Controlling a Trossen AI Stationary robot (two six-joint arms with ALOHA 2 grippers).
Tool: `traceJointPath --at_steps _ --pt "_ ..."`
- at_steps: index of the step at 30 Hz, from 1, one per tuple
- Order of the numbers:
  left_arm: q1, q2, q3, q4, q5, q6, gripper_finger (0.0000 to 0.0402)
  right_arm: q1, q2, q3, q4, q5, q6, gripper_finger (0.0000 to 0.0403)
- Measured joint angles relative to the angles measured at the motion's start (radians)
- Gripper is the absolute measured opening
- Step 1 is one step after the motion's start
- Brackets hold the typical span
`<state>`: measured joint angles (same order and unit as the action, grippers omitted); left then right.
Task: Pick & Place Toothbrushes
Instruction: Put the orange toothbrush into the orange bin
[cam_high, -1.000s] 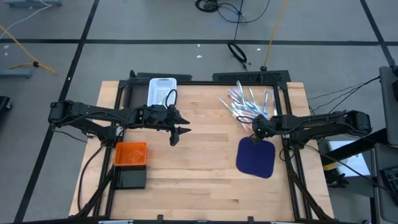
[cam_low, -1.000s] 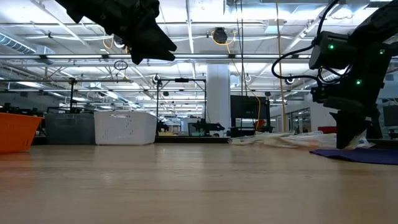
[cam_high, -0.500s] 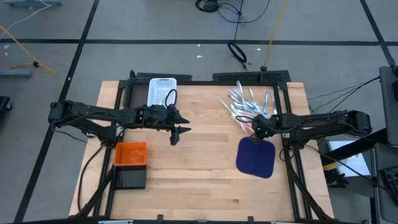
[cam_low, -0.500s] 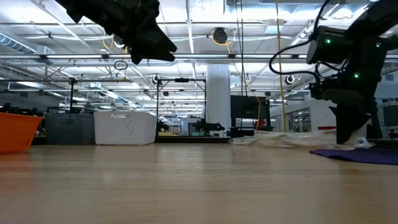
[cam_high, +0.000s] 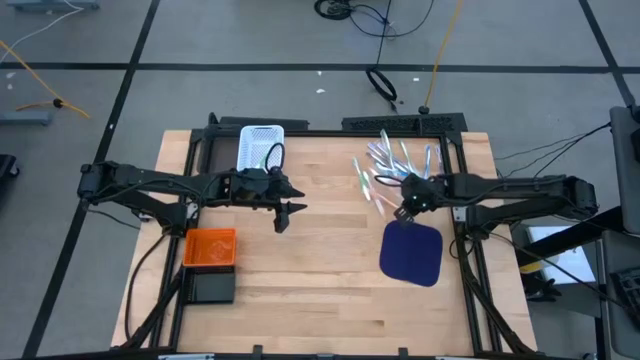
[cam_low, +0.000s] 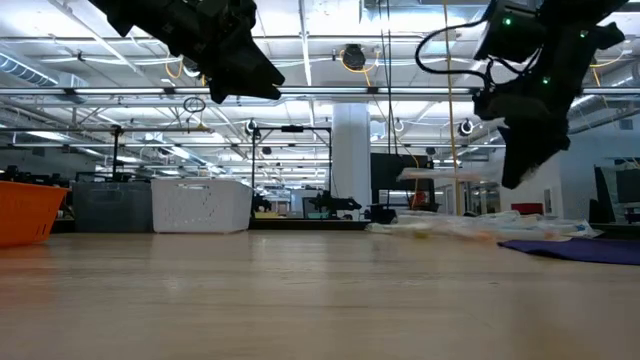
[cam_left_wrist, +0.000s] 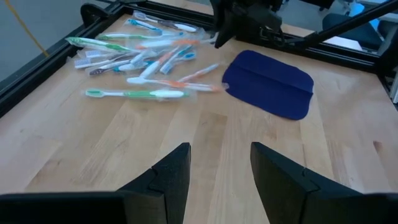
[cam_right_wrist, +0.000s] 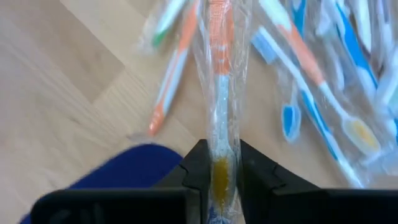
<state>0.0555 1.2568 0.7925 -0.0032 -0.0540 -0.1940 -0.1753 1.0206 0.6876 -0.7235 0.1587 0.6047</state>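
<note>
Now lifted | right gripper (cam_right_wrist: 219, 163) jaws pinching one wrapped toothbrush (cam_right_wrist: 220, 93), raised off the surface (cam_high: 320, 250) since a second ago, above the toothbrush pile (cam_high: 395, 165) | left gripper (cam_left_wrist: 219, 163) jaws spread, hovering mid-surface | pick made; white basket (cam_high: 260, 145) likely next.

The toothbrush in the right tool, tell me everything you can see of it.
The held toothbrush is a slim stick with an orange and pale blue handle, sealed in a clear, crinkly plastic sleeve. The right tool is shut on one end of it, its two dark fingers pressing the sleeve from both sides. The rest juts straight out past the fingers. It hangs lifted above the pile of wrapped toothbrushes, near the dark blue mat. Its bristle head shows yellow through the sleeve, between the two fingers.
</note>
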Motion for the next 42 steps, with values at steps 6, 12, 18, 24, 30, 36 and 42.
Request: traceJointPath --at_steps 6,12,18,24,30,36,42 --pt "0.0 0.0 0.0 0.02 0.0 0.0 0.017 0.009 0.0 0.028 0.101 -0.003 -0.039 0.0045" --pt "0.0 0.0 0.0 0.076 0.0 0.003 0.017 0.069 0.0 0.028 0.303 -0.006 -0.1 0.0046" --pt "0.0 0.0 -0.001 0.166 0.0 0.007 0.017 0.151 0.0 0.028 0.554 -0.002 -0.172 0.0046" --pt "-0.001 0.0 -0.001 0.317 0.008 0.014 0.017 0.224 0.0 0.028 0.773 0.043 -0.258 0.0047" --pt "-0.021 0.017 -0.001 0.511 0.008 0.033 0.017 0.284 0.016 0.028 0.913 0.083 -0.336 0.0045" --pt "-0.052 0.113 -0.001 0.713 0.01 0.058 0.017 0.301 0.07 0.029 1.028 0.084 -0.381 0.0045" --pt "-0.06 0.225 -0.001 0.914 0.01 0.059 0.017 0.301 0.1 0.029 1.048 0.084 -0.39 0.0044"
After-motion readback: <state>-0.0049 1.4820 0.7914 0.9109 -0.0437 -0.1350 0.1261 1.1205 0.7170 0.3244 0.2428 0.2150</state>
